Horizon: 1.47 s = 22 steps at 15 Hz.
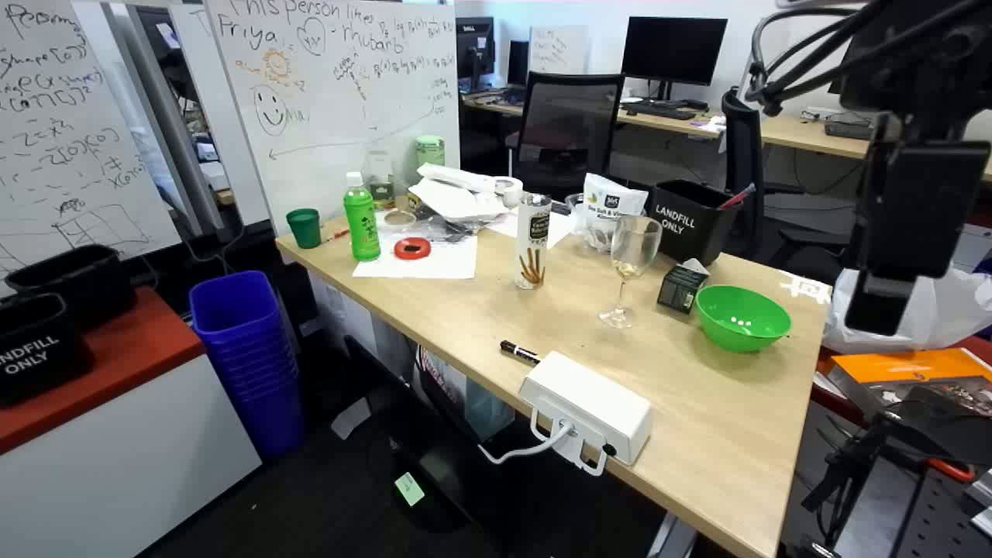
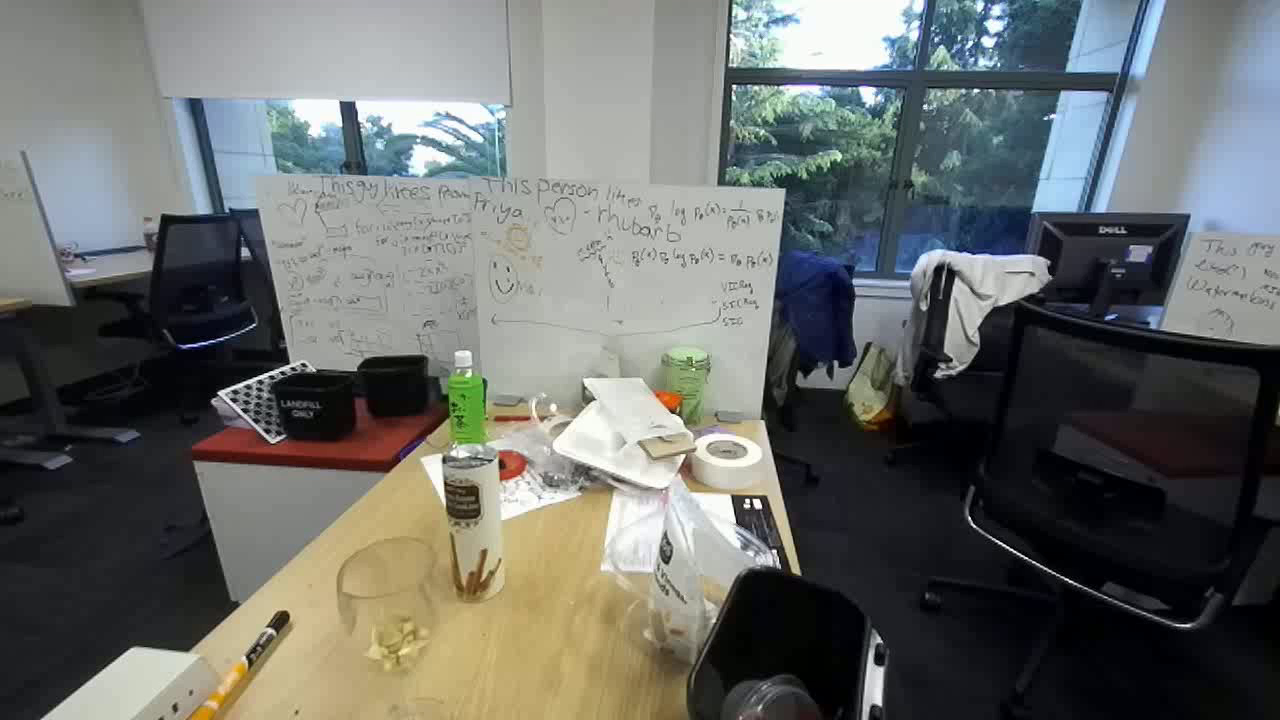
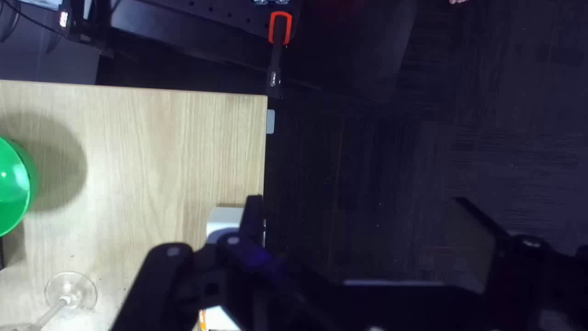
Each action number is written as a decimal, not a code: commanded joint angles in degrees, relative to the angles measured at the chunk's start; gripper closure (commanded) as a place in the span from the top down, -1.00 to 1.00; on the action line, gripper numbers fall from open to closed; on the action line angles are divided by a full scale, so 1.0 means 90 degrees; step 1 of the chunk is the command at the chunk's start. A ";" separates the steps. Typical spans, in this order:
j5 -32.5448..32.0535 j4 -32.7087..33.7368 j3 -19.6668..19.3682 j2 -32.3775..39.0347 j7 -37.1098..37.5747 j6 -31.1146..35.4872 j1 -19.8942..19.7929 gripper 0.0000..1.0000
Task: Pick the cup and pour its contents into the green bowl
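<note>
The cup, a clear stemmed glass, stands upright on the table with pale pieces in its lower part. It also shows in an exterior view, and its foot and stem show at the lower left of the wrist view. The green bowl stands on the table to the right of the glass, apart from it. Part of the bowl shows at the left edge of the wrist view. My gripper is open and empty, high above the table's edge, away from glass and bowl. It also shows in an exterior view.
A small dark box and a black bin stand close behind the glass and bowl. A white canister and a snack bag are near the glass. A white device and a marker lie at the table's edge.
</note>
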 commanded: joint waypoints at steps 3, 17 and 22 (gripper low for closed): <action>0.0004 0.0016 0.0011 0.0000 -0.0004 -0.0023 -0.0014 1.00; -0.0493 0.0145 0.0318 0.0851 0.1701 0.1481 -0.0592 1.00; -0.0943 0.0413 0.0363 0.1912 0.3472 0.2431 -0.1090 1.00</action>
